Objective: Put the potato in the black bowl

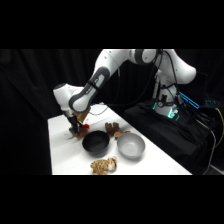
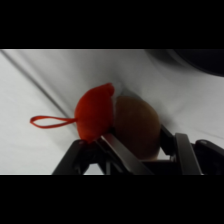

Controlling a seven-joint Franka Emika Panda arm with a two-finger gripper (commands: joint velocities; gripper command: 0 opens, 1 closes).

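Bending low, tool (image 2: 142,145) clamps potato (image 2: 132,125) on table (image 1: 62,150).

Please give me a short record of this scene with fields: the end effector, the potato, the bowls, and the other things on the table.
end effector: black end effector low over the white table, fingers closed around the potato
potato: small oval orange-brown soft toy with a red part and loop, between the fingers
black bowl: round glossy black bowl, nothing visible inside
grey bowl: round light grey bowl, beside the black bowl
other: tan spotted plush; dark brown lumpy toy
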